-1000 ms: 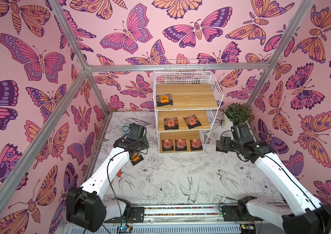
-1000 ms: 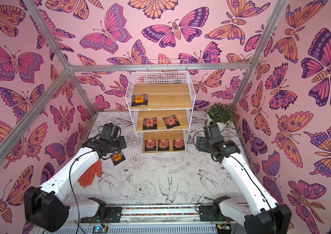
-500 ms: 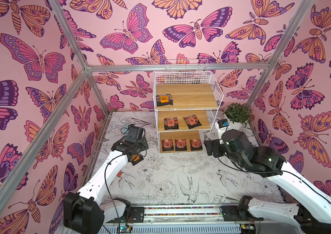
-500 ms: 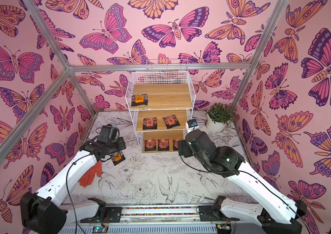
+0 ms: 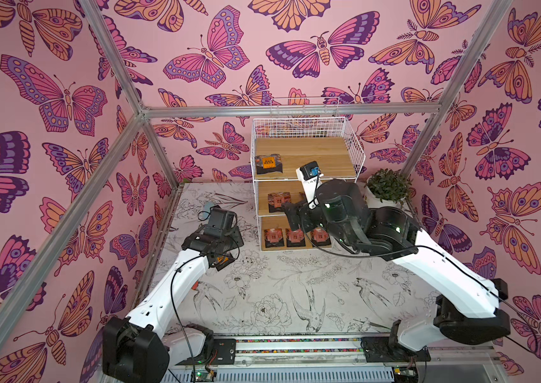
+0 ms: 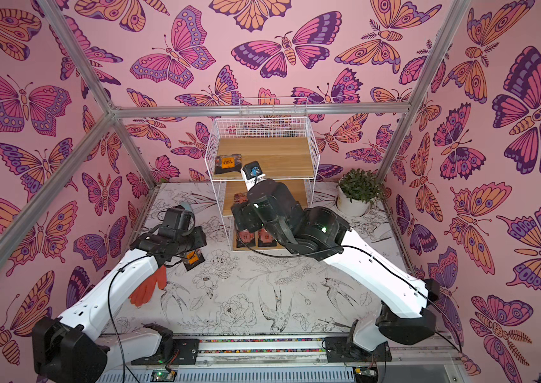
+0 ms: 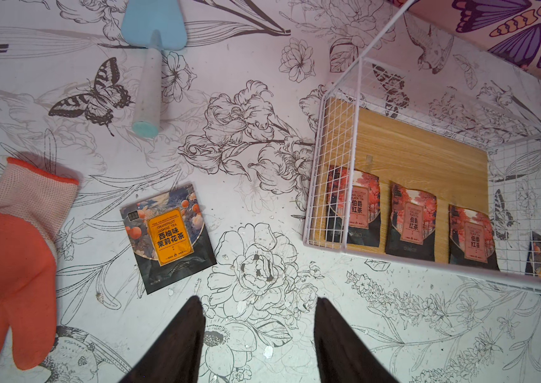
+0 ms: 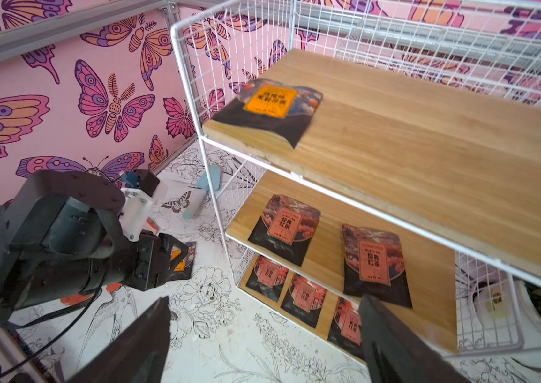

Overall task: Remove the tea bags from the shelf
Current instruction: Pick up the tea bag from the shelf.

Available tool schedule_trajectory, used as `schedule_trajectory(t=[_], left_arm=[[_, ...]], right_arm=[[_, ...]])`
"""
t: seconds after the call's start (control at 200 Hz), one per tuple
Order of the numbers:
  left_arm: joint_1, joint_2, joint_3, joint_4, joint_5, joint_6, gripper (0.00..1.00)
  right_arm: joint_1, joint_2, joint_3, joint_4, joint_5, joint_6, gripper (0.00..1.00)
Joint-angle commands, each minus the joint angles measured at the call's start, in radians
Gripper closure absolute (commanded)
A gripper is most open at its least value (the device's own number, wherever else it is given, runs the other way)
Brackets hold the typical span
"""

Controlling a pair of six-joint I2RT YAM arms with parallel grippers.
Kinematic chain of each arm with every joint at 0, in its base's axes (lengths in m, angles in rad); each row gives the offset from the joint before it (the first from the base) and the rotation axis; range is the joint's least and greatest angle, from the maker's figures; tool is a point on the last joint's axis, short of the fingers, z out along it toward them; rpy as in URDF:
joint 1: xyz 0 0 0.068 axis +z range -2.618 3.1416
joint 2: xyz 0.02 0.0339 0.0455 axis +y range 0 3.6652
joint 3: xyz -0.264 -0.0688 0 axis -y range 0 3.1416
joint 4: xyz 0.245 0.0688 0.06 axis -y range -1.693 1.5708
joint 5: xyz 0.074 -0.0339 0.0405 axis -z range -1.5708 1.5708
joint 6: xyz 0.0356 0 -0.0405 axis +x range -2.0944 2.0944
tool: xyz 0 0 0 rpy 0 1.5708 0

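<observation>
In a top view the shelf (image 5: 322,156) fills centre frame, with tea bags (image 5: 268,164) on all three tiers. Your right gripper (image 8: 264,300), wide open and empty, points at the middle tier's pink sachet (image 8: 375,262) just ahead. The left gripper (image 7: 258,300), half open and empty, hangs left of centre, farther off.
</observation>
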Motion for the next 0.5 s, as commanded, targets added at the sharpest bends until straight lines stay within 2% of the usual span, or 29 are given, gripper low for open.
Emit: schedule_trajectory(t=[0.0,0.115,0.28,0.496], left_arm=[[0.004,-0.017,-0.021,0.033,0.010,0.007,0.43],[0.004,-0.014,-0.026,0.046,0.026,0.006,0.42],[0.010,-0.015,-0.026,0.048,0.024,0.009,0.42],[0.023,-0.023,-0.027,0.052,0.016,0.013,0.42]], right_arm=[[0.007,0.091,0.134,-0.005,0.051,-0.097,0.07],[-0.015,0.197,0.303,-0.043,0.056,-0.145,0.06],[-0.087,0.313,0.504,-0.116,0.002,-0.119,0.05],[-0.181,0.352,0.525,-0.111,-0.115,-0.083,0.04]])
